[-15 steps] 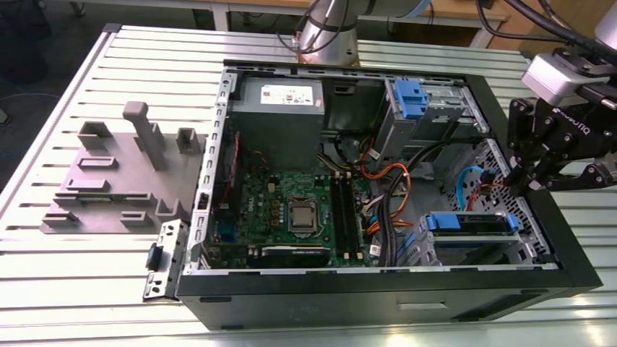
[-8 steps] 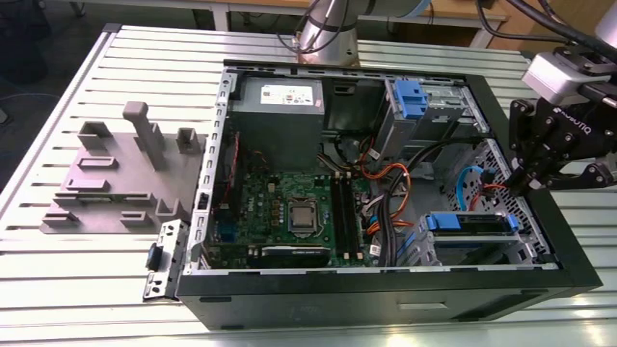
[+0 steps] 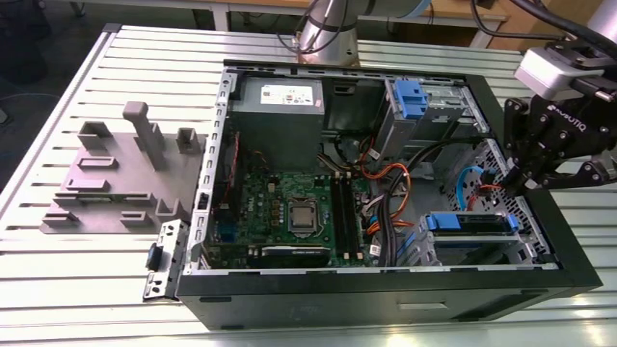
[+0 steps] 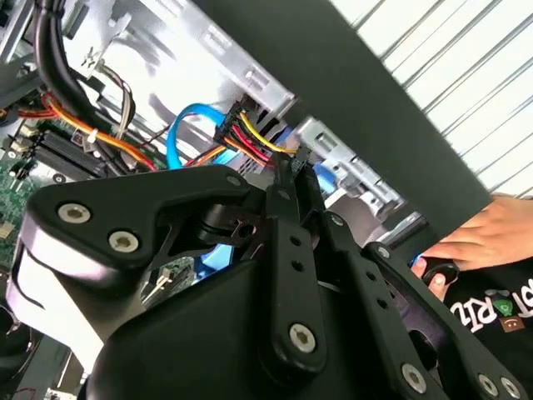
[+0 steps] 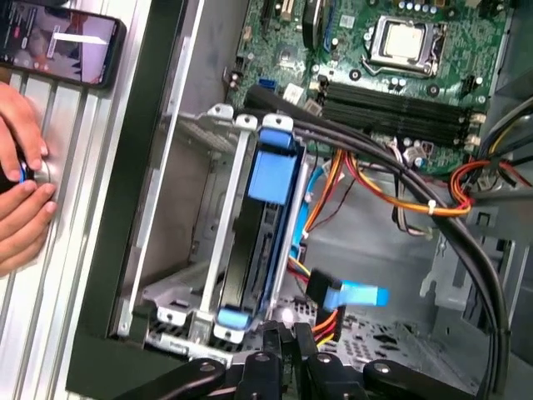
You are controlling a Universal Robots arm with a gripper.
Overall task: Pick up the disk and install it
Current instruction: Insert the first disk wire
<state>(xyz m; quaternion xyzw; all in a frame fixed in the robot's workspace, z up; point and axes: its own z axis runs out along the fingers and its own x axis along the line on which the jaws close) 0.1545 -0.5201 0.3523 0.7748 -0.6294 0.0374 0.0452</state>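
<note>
A slatted table [image 3: 58, 289] carries an open computer case [image 3: 386, 293]. The gripper [image 3: 522, 181] hangs over the case's wall at the exterior view's right. The disk [image 3: 469, 223] sits slotted in its bay at lower right, near the fingers [image 4: 290, 187] but apart from them. They are drawn together beside a yellow-and-red wired plug [image 4: 243, 133], and any grip on it cannot be made out.

One arm [image 3: 328, 29]: base column upright, wrist [image 3: 564, 69] at the exterior view's right. One black gripper [image 3: 519, 181]: angled downward, fingers [image 4: 293, 217] pressed together at the tips.
</note>
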